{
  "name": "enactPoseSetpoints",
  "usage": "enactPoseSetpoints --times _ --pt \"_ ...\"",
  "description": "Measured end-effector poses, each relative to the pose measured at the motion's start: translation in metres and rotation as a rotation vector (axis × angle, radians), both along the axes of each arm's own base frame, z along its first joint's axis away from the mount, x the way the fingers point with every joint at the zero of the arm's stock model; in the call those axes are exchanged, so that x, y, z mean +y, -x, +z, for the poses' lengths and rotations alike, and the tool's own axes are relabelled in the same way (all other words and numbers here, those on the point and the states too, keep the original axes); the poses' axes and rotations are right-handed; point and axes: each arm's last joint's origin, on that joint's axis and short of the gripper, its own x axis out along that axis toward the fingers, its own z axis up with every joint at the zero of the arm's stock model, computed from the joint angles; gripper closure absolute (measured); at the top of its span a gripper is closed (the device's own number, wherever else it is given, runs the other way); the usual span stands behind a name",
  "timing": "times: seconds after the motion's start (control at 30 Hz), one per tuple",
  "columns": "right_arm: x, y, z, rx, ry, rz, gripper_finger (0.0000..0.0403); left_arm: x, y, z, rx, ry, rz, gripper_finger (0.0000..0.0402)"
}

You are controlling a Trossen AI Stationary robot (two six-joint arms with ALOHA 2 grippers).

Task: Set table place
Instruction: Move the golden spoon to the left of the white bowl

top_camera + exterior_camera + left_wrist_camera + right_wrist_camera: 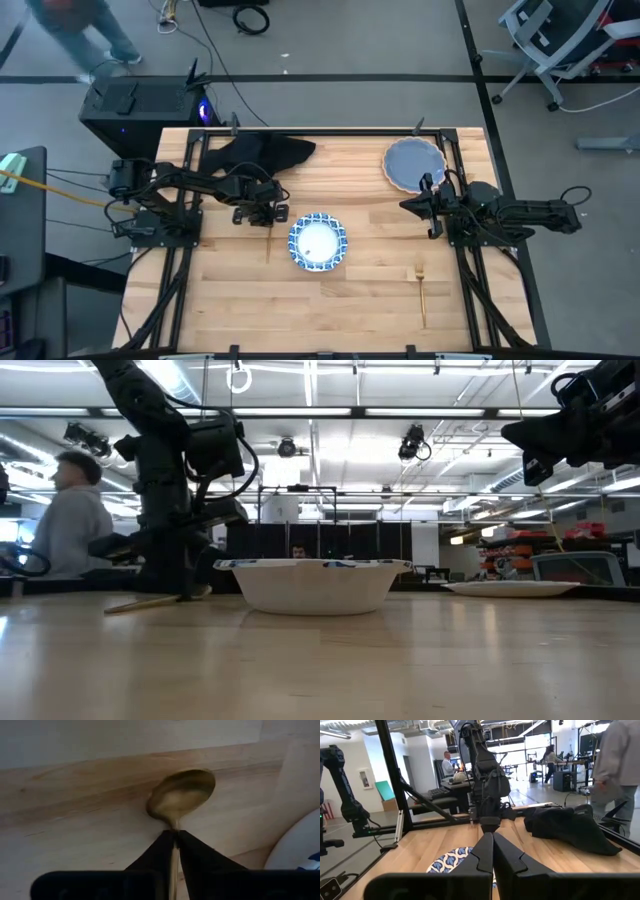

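A thin gold spoon (269,243) lies flat on the table (370,320), left of the blue-and-white patterned dish (318,243). My left gripper (272,215) points steeply down over the spoon's far end. It is slightly open, one finger on each side of the handle just behind the bowl (181,795). The round blue-grey plate (414,163) sits at the far right. The black napkin (262,152) lies crumpled at the far edge. The gold fork (422,290) lies near the right front. My right gripper (425,207) hangs shut and level at the right, above the table. My left gripper has a finger close on each side of the spoon's handle (174,851), just behind the bowl. The fingers come from above and lie across the handle. A narrow gap shows between the fingertips (165,840). I cannot tell whether they touch the handle. The spoon rests on the wood.
Black metal rails (180,250) edge the table on both sides. A black box (140,105) stands beyond the far left corner, and a person (75,525) is behind the table at the left. Bare wood lies between the dish and the fork and along the near edge.
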Motion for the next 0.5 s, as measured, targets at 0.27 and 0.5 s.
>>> enactPoseSetpoints --times 0.27,0.5 --pt "0.0 0.0 0.0 0.0 0.0 0.0 0.0395 0.0002 -0.0012 0.0003 -0.013 -0.002 0.0 0.0322" --pt "0.0 0.0 0.0 0.0 0.0 0.0 0.0395 0.0002 -0.0021 0.0012 -0.027 -0.004 -0.001 0.0278"
